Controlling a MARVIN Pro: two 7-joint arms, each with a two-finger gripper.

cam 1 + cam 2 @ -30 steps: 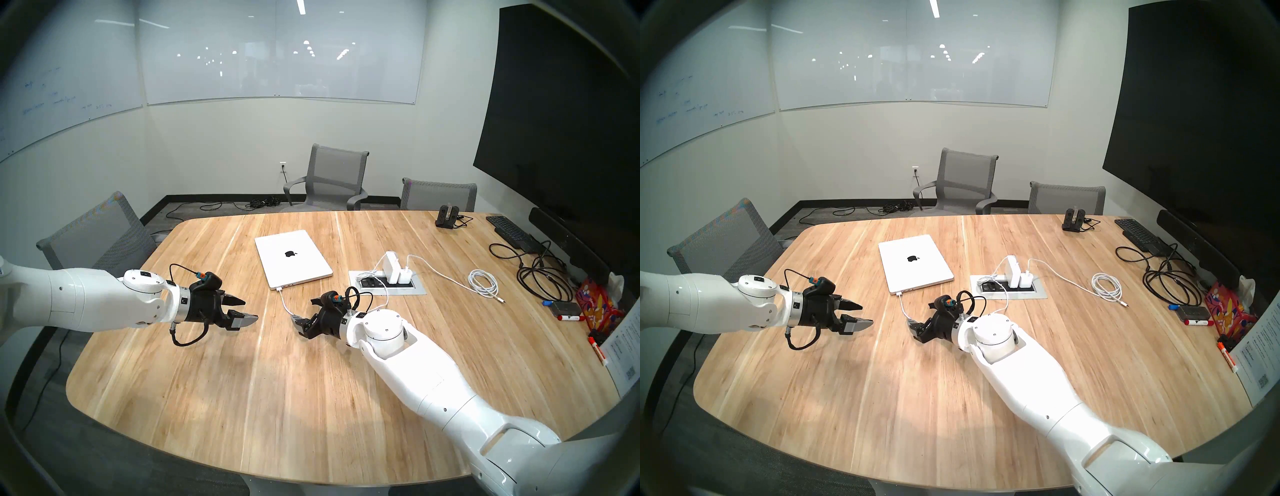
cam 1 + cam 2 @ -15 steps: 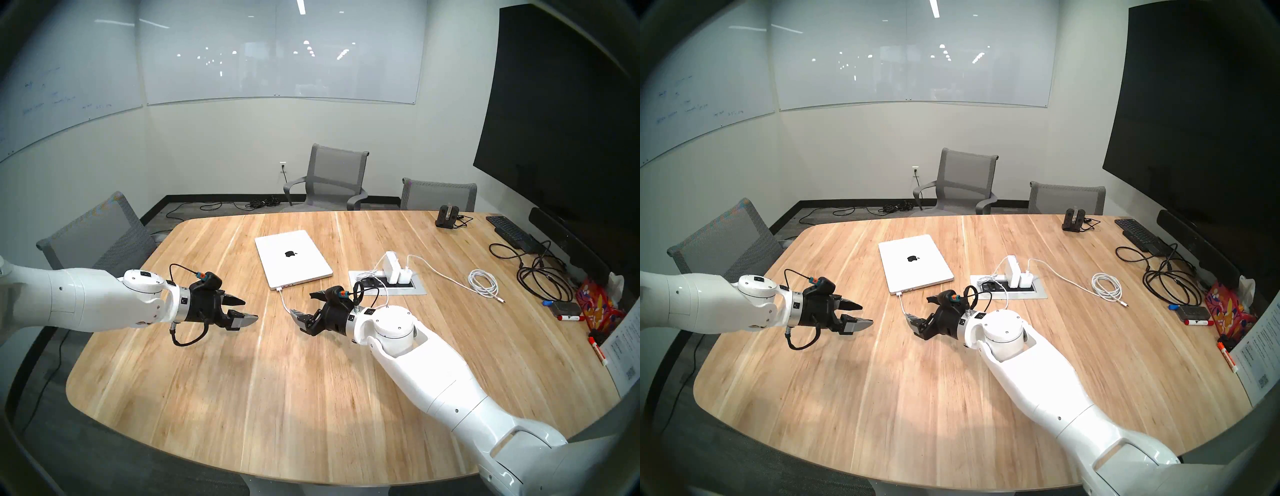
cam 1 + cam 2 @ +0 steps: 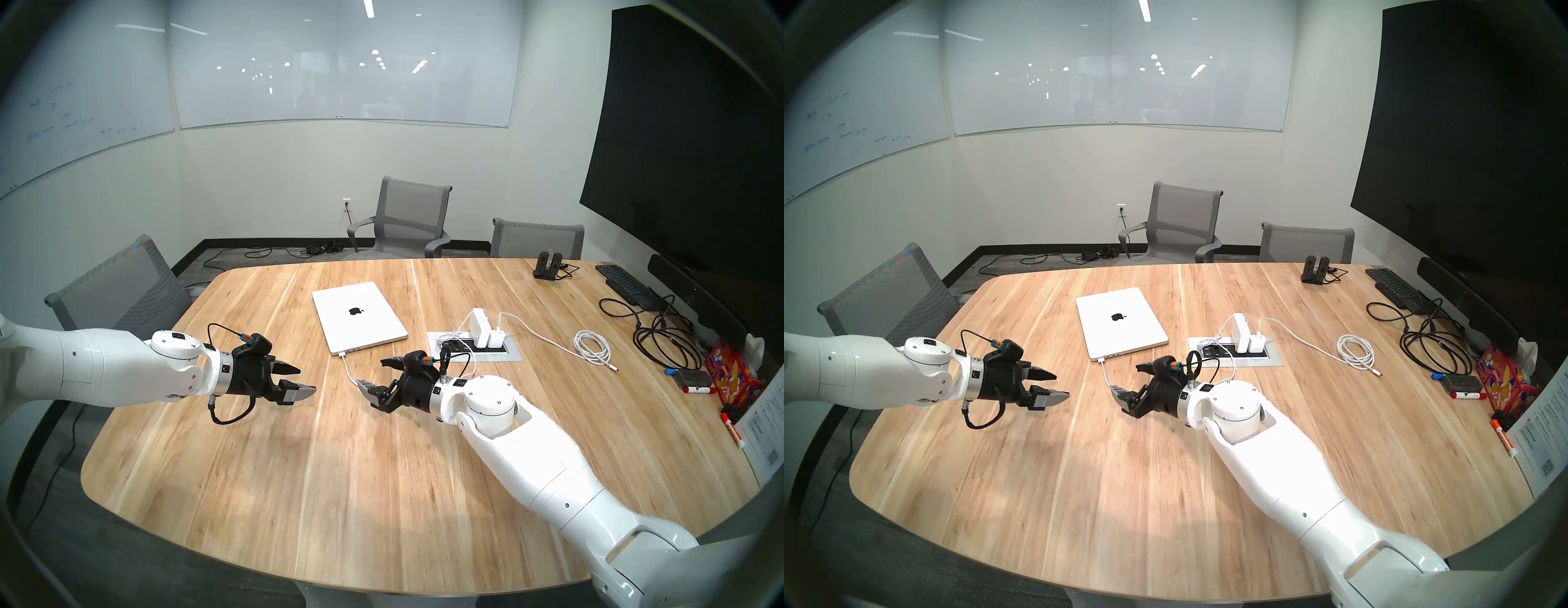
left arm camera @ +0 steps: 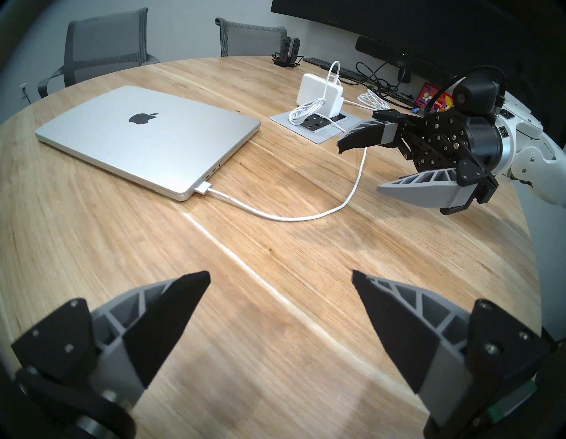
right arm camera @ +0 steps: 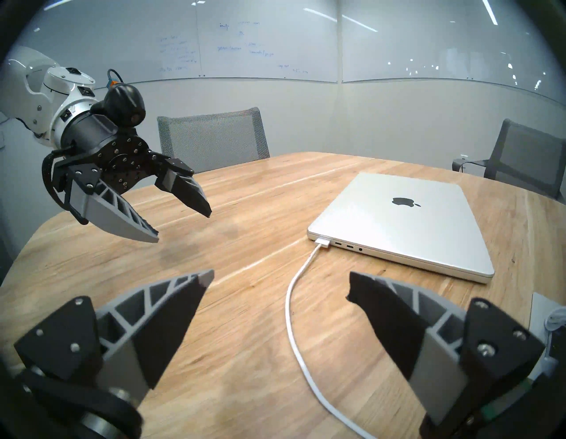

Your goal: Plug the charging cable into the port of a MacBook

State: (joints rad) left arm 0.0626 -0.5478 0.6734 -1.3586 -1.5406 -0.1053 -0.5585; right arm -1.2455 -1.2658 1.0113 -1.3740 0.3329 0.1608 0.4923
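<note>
Room: whiteboard walls, grey mesh chairs, wooden table (image 3: 297,488).
MacBook (image 3: 360,316): closed, flat, upper centre of head view.
Charging cable (image 4: 291,217): connector seated in port (image 5: 323,242), endmost on laptop's near edge; cord curving across table.
Left gripper (image 3: 303,380): jaws apart, empty.
Right gripper (image 3: 373,373): jaws wide, empty, above cord.

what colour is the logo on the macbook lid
Black, on the silver MacBook lid; it shows best in the left wrist view.
</note>
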